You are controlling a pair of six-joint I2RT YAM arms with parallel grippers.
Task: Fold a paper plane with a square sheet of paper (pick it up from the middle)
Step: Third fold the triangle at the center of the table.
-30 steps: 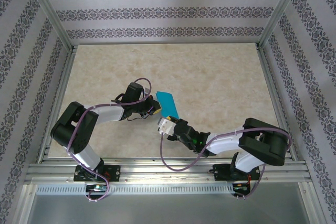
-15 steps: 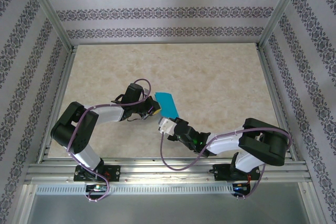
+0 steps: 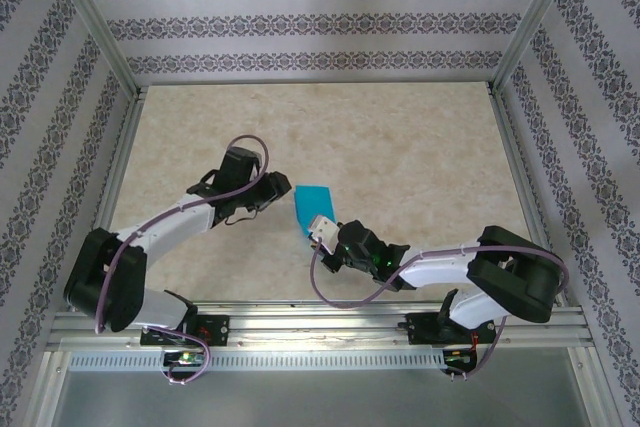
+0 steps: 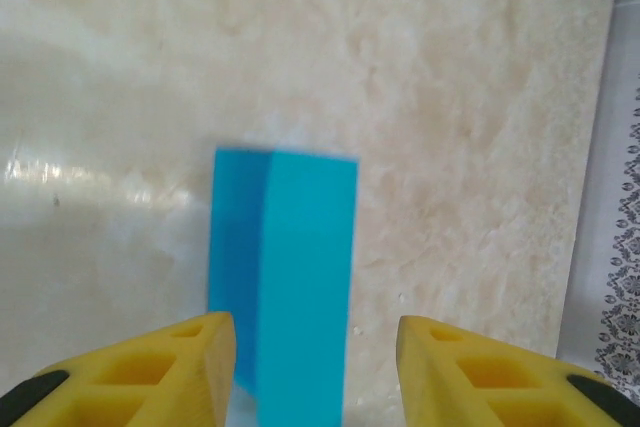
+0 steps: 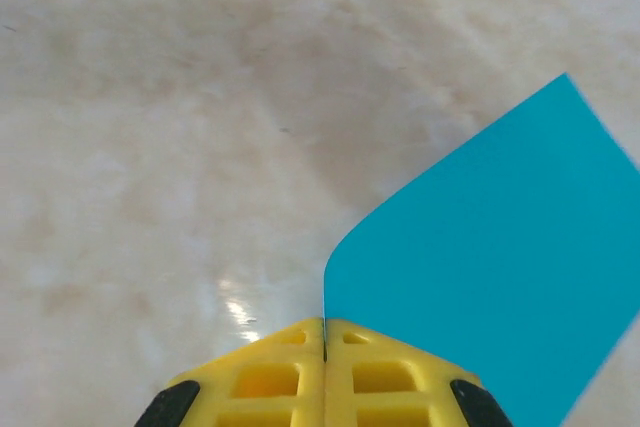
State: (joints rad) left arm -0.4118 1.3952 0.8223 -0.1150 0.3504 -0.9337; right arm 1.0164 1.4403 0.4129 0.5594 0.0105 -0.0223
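Left hand (image 3: 274, 193) backed off leftward from paper (image 3: 314, 209), no longer touching it; left arm swung toward left of frame. Left fingers (image 4: 150, 372) now spread, folded teal strip running up between them in left wrist view, darker flap along its left side. Right hand (image 3: 320, 231) pressed together, pinching paper's near end; in right wrist view sheet curves out from closed yellow tips toward right of frame. Paper sits on bench (image 3: 400, 147), just below centre of top view, between both hands.
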